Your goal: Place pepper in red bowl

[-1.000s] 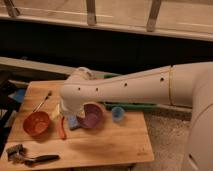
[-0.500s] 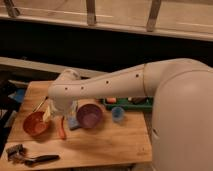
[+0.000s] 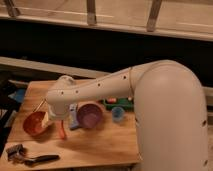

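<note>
The red bowl [image 3: 34, 125] sits at the left of the wooden table [image 3: 105, 145]. The pepper [image 3: 62, 131], slim and orange-red, shows just right of the bowl's rim, below the end of my arm. I cannot tell whether it lies on the table or hangs from the gripper. My gripper [image 3: 52, 119] is at the end of the white arm, over the bowl's right rim and right by the pepper's top end; the wrist hides most of it. The purple bowl [image 3: 90, 115] stands to the right of the pepper.
A small blue cup [image 3: 117, 114] stands right of the purple bowl, with a green tray [image 3: 120, 102] of small items behind it. A blue piece [image 3: 73, 116] lies between the bowls. A black tool [image 3: 31, 157] lies at the front left. A utensil [image 3: 38, 106] lies on the table behind the red bowl.
My arm has swung left and its large link now fills the right side. The wrist end has moved from over the purple bowl toward the red bowl's rim. The pepper stays about where it was.
</note>
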Tool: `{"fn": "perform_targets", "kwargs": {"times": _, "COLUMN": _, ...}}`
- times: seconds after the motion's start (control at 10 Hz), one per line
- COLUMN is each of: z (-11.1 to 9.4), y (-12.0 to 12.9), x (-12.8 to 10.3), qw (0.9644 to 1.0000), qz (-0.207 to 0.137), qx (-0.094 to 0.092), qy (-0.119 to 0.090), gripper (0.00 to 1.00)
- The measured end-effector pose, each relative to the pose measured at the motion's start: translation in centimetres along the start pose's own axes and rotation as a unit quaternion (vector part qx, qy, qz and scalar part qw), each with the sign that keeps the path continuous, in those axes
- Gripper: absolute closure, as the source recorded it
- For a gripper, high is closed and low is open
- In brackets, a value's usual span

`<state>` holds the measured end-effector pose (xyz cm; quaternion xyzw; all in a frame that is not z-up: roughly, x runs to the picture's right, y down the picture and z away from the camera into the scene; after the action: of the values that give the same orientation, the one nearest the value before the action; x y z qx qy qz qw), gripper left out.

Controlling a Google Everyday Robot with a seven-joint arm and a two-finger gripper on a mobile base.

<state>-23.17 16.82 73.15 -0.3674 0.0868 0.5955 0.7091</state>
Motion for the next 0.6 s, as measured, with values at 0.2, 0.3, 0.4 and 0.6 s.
{"fn": "perform_targets", "kwargs": {"times": 0.2, "z": 1.5, "y": -0.3, "x": 0.3, "qw": 0.9999, "qz": 0.002, "qx": 0.005, "qy": 0.015, "gripper": 0.2}}
{"fn": "perform_targets", "kwargs": {"times": 0.3, "z": 2.1, "y": 0.0, "x": 0.5, "qw": 0.9997, "qz": -0.001, "qx": 0.007, "qy": 0.022, "gripper": 0.2}}
{"fn": "perform_targets", "kwargs": {"times": 0.4, "z": 2.5, "y": 0.1, "x": 0.7, "qw": 0.9996, "qz": -0.001, "qx": 0.007, "qy": 0.027, "gripper": 0.2}}
{"fn": "perform_targets", "kwargs": {"times": 0.6, "z": 3.6, "y": 0.5, "x": 1.5, "qw": 0.9992, "qz": -0.004, "qx": 0.005, "qy": 0.04, "gripper": 0.2}}
